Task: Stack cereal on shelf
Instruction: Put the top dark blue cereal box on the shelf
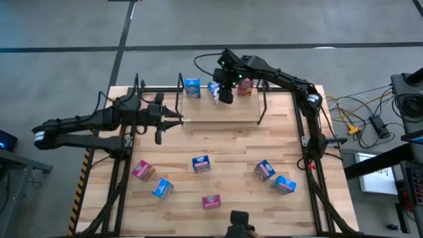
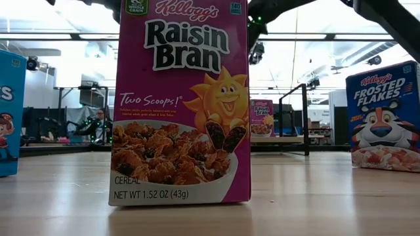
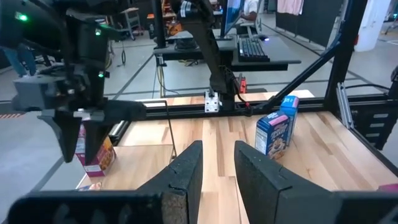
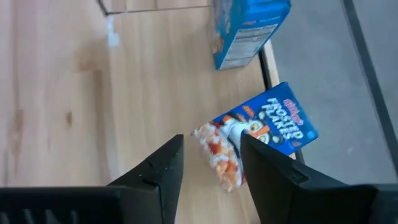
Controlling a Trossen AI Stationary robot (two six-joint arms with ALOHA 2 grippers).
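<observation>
A: Where was the right gripper (image 1: 225,96) seen?

B: It was seen over the far edge of the table (image 1: 231,158), above the shelf (image 1: 218,122), pointed down. In its wrist view a blue Frosted Flakes box (image 4: 261,140) was found lying tilted at the table's edge, just beyond the two fingers (image 4: 158,168). The fingers were held apart, and nothing was gripped between them.

A: And the other boxes on the shelf?

B: A second blue box (image 1: 192,86) was stood to the left of the gripper, and a pink box (image 1: 246,86) was placed just to its right.

A: What was noted of the left gripper (image 1: 180,119)?

B: It was held at the left side of the table, near the shelf's left end. Its fingers (image 3: 186,174) were kept slightly apart, and nothing was held.

A: Where was the remaining cereal?

B: Six boxes were spread over the near half of the table: a pink one (image 1: 142,170) and a blue one (image 1: 162,188) at the left, a blue one (image 1: 201,162) in the middle, a pink Raisin Bran box (image 1: 211,201) at the front, and two more (image 1: 264,170) (image 1: 285,184) at the right.
</observation>
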